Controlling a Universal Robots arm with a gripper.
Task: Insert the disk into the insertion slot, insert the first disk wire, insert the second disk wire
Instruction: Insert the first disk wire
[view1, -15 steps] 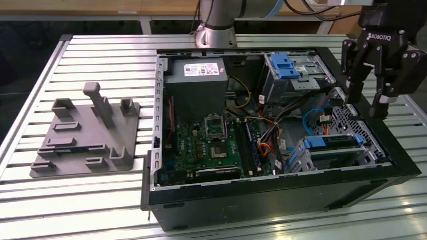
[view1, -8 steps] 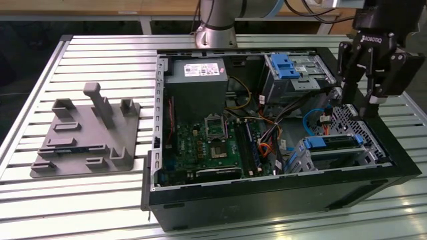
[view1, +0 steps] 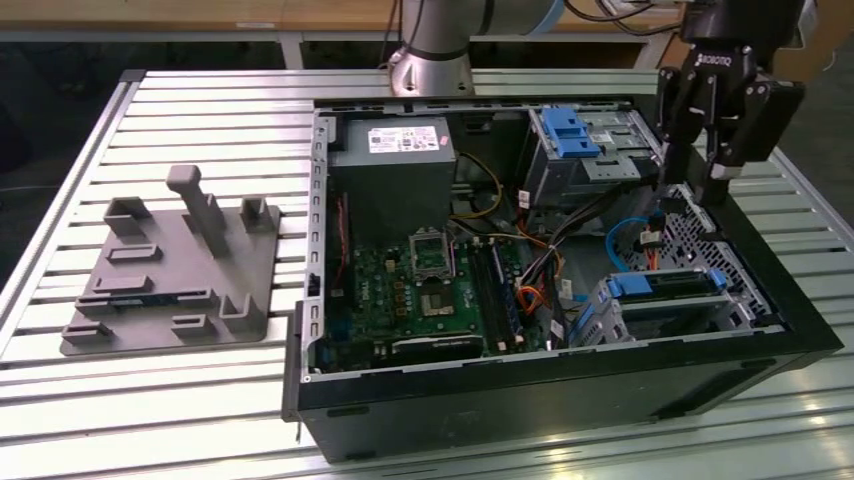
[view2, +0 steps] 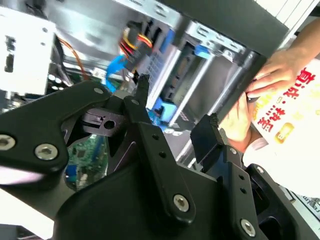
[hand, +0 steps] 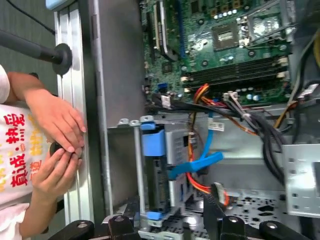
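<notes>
Open computer case (view1: 534, 400) lying on its side on a slatted metal surface (view1: 200, 110), with the black gripper (view1: 701, 185) hanging above the case's far corner at the exterior view's right, just beside the upper bay (view1: 571, 135) with its blue latch. Jaws spread wide, pinching nothing; fingertips (view2: 144, 82) aimed down into the case in the second wrist view.

Already seated in the insertion slot (view1: 661, 322), at the case's near corner on the exterior view's right: the disk (view1: 667, 284), blue carrier framing its dark body. Same disk at the slot's mouth in the first wrist view, blue carrier end between the slot's metal rails.

Draped across the slot there, a flat blue wire (hand: 200, 162), with an orange and red wire bundle (hand: 197, 184) and a black plug (hand: 217, 192) just beside it. Mating of either wire to the disk: impossible to tell.

Beyond the slot, the green motherboard (view1: 414, 290) and, toward the far wall, the grey power supply (view1: 394, 165).

At the case's outer wall in both wrist views, a person's hands (hand: 57, 145), fingers together, clear of the gripper.

On the surface at the exterior view's left, well apart from the case, a grey moulded fixture (view1: 174, 270) with upright posts.
</notes>
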